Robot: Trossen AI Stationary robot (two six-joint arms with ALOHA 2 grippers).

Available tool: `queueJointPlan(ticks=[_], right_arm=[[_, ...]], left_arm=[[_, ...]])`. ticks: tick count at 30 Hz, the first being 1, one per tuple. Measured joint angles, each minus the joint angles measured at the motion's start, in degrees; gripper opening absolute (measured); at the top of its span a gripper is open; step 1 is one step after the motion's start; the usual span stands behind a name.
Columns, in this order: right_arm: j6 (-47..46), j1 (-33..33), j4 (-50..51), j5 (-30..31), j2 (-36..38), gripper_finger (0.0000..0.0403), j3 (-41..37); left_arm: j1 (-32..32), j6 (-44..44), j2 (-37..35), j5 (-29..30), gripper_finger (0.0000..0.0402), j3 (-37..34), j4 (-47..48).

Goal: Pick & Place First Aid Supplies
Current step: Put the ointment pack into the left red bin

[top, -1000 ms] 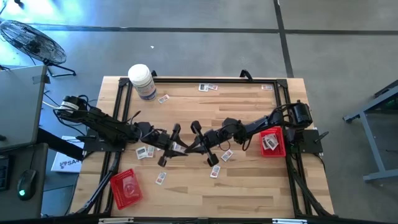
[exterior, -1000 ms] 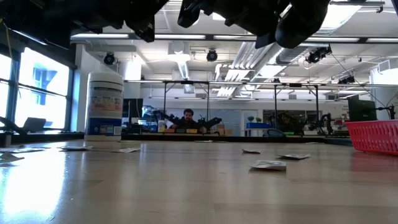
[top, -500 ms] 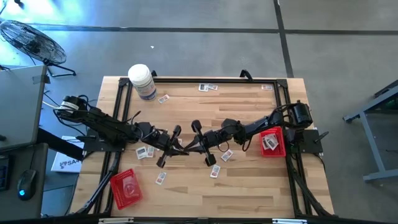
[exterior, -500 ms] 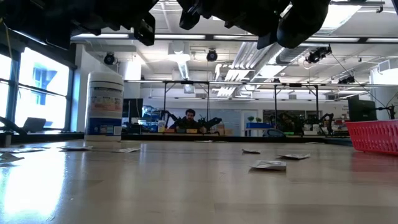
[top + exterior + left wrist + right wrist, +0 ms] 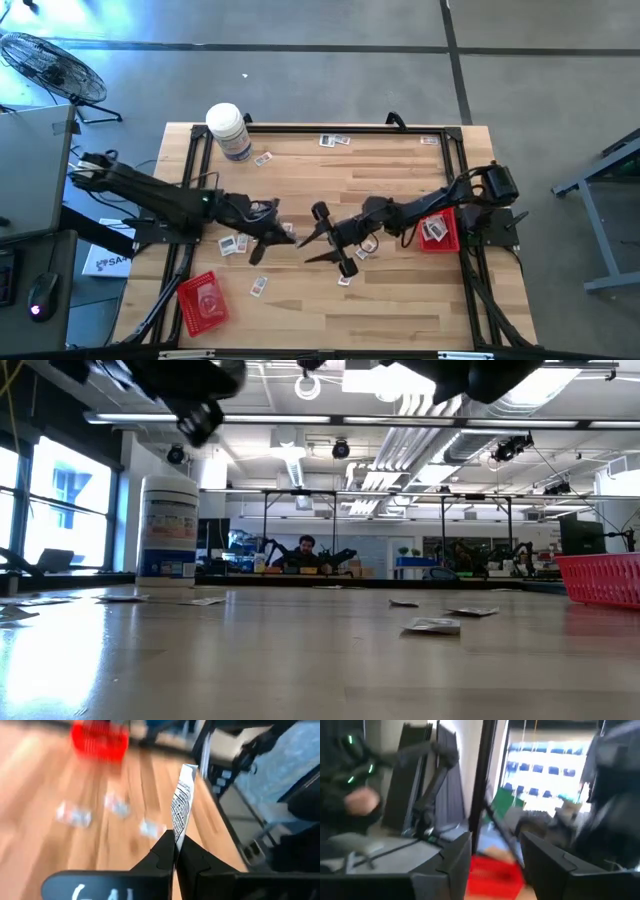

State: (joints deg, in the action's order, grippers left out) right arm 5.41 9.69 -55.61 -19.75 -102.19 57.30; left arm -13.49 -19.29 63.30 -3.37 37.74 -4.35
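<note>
White packet upright, pinched between closed left gripper fingertips; right gripper wide.

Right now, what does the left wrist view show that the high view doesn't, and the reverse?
Only the left wrist view shows the left gripper shut on a packet, held upright by its lower edge between the fingertips. Only the high view shows the right gripper open mid-table, the white jar at the far left corner, and the red tray near the left arm. Both show the red tray on the right side and loose packets on the wooden table.
</note>
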Motion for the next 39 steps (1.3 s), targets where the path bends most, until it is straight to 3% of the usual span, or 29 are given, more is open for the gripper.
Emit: queueJointPlan(ticks=[6,10,16,24,32,39], right_arm=[[-0.20,2.36,18.94,3.08,-0.03,0.0170,-0.09],[3.58,3.64,22.35,10.93,-0.11,0.0160,-0.09],[3.61,4.70,23.26,12.17,-0.11,0.0146,-0.09],[3.60,5.49,23.25,13.55,-0.11,0.0140,-0.07],[2.36,5.49,22.98,13.66,-0.11,0.0140,-0.04],[2.02,5.47,23.44,13.64,-0.14,0.0140,-0.02]], left_arm=[[-7.88,-21.60,-2.78,-1.41,0.0001,12.94,39.40],[-15.76,-39.35,-2.46,-3.54,0.0000,14.44,48.91],[-29.44,-58.82,-1.23,-3.70,0.0000,10.10,49.54],[-41.84,-71.94,4.43,-5.25,0.0000,3.72,46.68],[-44.30,-72.58,9.67,-5.51,0.0000,1.45,34.60],[-44.27,-72.57,15.12,-10.50,0.0031,1.17,33.93]])
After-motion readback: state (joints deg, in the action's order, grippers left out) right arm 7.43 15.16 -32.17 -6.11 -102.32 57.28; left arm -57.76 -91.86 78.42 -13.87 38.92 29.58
